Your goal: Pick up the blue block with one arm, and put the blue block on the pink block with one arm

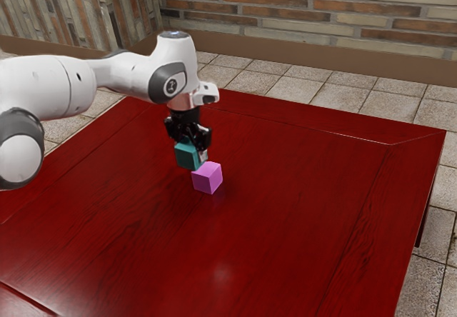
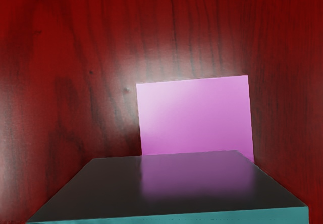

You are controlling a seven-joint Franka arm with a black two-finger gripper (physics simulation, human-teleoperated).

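My gripper is shut on the blue block, a teal-blue cube held off the table. The pink block rests on the red table just below the held cube and slightly toward the exterior view's right. The two blocks look close, and I cannot tell whether they touch. In the wrist view the blue block looms dark with a teal edge right under my hand, and the pink block lies on the wood just beyond it.
The red wooden table spreads widely around the blocks, with its far edge and right edge near tiled floor. A brick wall stands behind.
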